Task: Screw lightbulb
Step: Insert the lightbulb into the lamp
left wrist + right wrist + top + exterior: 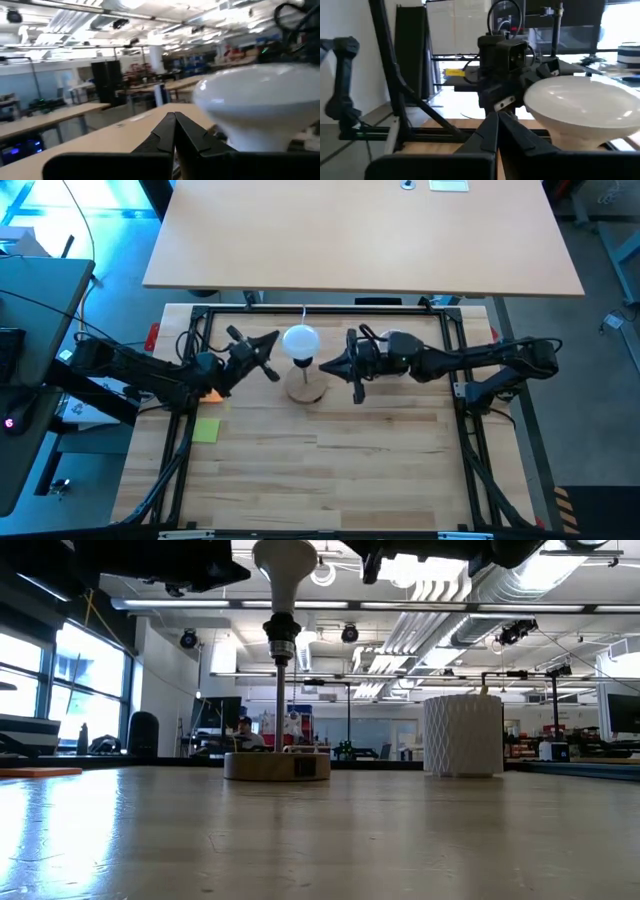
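- We see the tabletop [330,450], light wood, carrying a round wooden base [306,389] with a post.
- The bulb [300,340] sits on top of that post, neck down, between the two grippers.
- The white perforated cup [462,735] stands on the tabletop, apart from the base.
- The left gripper [272,370] hangs just beside the bulb, fingers pressed together, holding nothing.
- The right gripper [322,366] hangs just on the bulb's other side, likewise pressed together and empty.

No legible text, label, brand, number or sign appears in any view. The small dark plate on the side of the round wooden base [277,765], seen in the low view, is too small to read.
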Robot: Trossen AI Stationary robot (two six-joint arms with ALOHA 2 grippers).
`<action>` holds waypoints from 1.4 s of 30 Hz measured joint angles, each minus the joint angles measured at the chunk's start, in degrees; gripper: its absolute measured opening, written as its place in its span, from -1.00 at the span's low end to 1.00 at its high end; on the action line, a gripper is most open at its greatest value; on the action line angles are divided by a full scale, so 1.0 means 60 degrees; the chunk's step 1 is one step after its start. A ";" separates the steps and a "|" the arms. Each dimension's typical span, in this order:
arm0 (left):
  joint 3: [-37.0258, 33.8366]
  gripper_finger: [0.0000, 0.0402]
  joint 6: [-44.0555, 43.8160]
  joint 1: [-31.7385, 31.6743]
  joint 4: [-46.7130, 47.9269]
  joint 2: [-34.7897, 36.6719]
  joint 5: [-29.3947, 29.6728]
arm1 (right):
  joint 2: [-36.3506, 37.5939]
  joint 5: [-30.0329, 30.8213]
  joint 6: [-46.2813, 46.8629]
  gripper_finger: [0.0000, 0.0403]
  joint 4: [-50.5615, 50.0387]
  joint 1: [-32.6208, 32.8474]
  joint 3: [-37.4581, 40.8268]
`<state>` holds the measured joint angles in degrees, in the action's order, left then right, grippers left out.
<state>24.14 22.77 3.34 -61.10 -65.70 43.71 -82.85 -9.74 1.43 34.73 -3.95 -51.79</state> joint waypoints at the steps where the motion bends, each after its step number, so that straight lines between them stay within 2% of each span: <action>1: -0.0001 -1.00 0.0077 0.0083 0.0053 0.0006 0.0027 | 0.0000 0.0238 -0.0022 -1.00 -0.0013 0.0000 0.0000; 7: -0.0004 -1.00 0.0719 0.0915 -0.0274 0.0024 -0.0167 | 0.0076 0.3217 0.0098 -1.00 0.0035 -0.0173 0.0000; 9: -0.0004 -1.00 0.0681 0.1114 -0.0279 0.0020 -0.0685 | 0.0076 0.3587 0.0459 -1.00 0.0167 -0.0302 0.0000; 12: 0.0000 -1.00 0.0330 0.1154 -0.0298 -0.0038 -0.1243 | 0.0032 0.3196 0.0966 -1.00 0.0218 -0.0513 0.0000; 19: 0.0004 -1.00 -0.0207 0.0352 -0.0316 -0.0301 -0.1056 | -0.0188 0.0914 0.1441 -1.00 0.0413 -0.0400 -0.0003; 25: -0.0004 -1.00 0.0144 0.0175 -0.0070 -0.0273 0.0300 | -0.0120 -0.0922 0.0927 -1.00 0.0472 -0.0092 -0.0004; 27: -0.0004 -1.00 0.0349 0.0357 -0.0058 -0.0243 0.0408 | -0.0011 -0.0752 0.0695 -1.00 0.0407 0.0012 -0.0004; 28: -0.0004 -1.00 0.0494 0.0488 -0.0060 -0.0170 0.0364 | 0.0068 -0.0360 0.0636 -1.00 0.0331 0.0021 -0.0004; 30: -0.0004 -1.00 0.0806 0.0753 -0.0206 -0.0039 0.0227 | 0.0293 0.0925 0.0610 -1.00 0.0144 0.0034 -0.0004; 33: -0.0004 -1.00 0.1149 0.1178 -0.0429 0.0016 -0.0234 | 0.0488 0.3418 0.0669 -1.00 -0.0180 -0.0015 -0.0007; 34: -0.0007 -1.00 0.1221 0.1258 -0.0548 0.0016 -0.0463 | 0.0477 0.3889 0.0639 -1.00 -0.0243 -0.0062 -0.0007; 36: -0.0007 -1.00 0.1210 0.1348 -0.0733 0.0020 -0.0869 | 0.0396 0.3895 0.0704 -1.00 -0.0144 -0.0199 -0.0004; 42: -0.0007 -1.00 0.0692 0.0957 -0.0738 -0.0054 -0.1328 | 0.0036 0.2192 0.1532 -1.00 0.0006 -0.0564 0.0000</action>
<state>24.10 26.93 9.08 -65.53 -66.02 35.74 -82.63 3.41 10.63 34.77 -7.33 -51.79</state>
